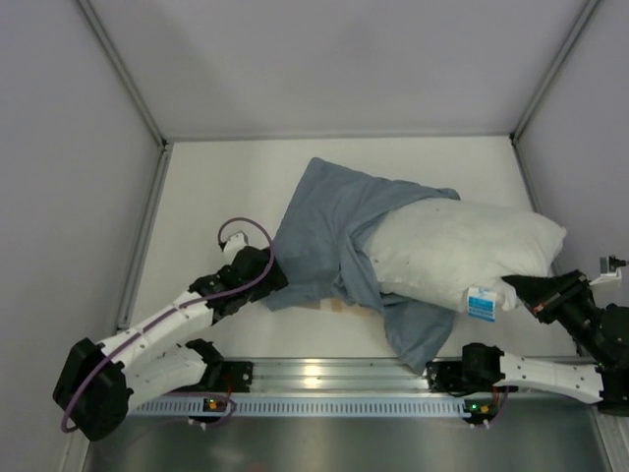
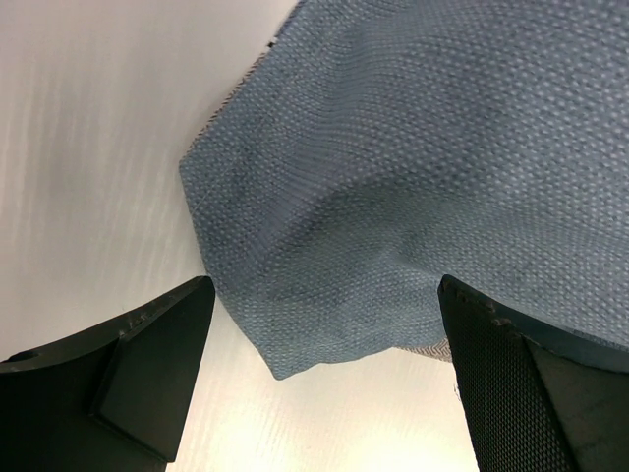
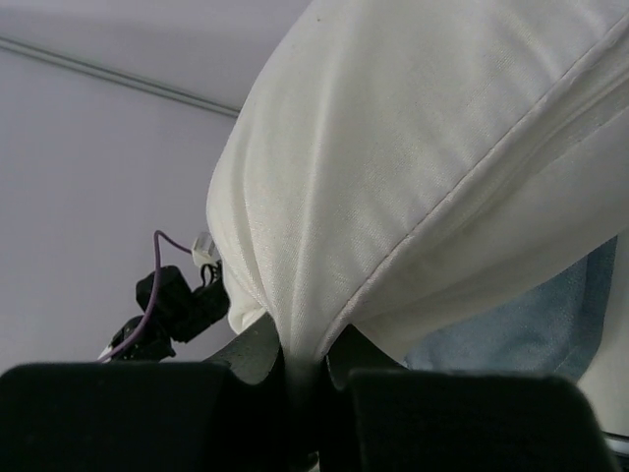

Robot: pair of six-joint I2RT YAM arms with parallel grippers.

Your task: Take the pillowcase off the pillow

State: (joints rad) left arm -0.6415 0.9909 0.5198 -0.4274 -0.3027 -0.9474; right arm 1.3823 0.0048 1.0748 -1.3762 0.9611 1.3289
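Note:
The white pillow point(image 1: 462, 251) lies across the right half of the table, its small blue label point(image 1: 481, 303) at the near right end. The blue-grey pillowcase point(image 1: 329, 231) is bunched over the pillow's left end, plain inner side showing, with a flap point(image 1: 423, 329) hanging toward the front. My right gripper point(image 1: 516, 289) is shut on a pinch of the pillow's near right corner point(image 3: 305, 334). My left gripper point(image 1: 270, 275) is open at the pillowcase's left edge; a cloth corner point(image 2: 295, 354) lies between its fingers point(image 2: 147, 364), not pinched.
Grey walls enclose the table on the left, back and right. A metal rail point(image 1: 324, 379) runs along the front edge between the arm bases. A purple cable point(image 1: 241, 231) loops off the left wrist. Bare tabletop point(image 1: 216, 187) lies at the back left.

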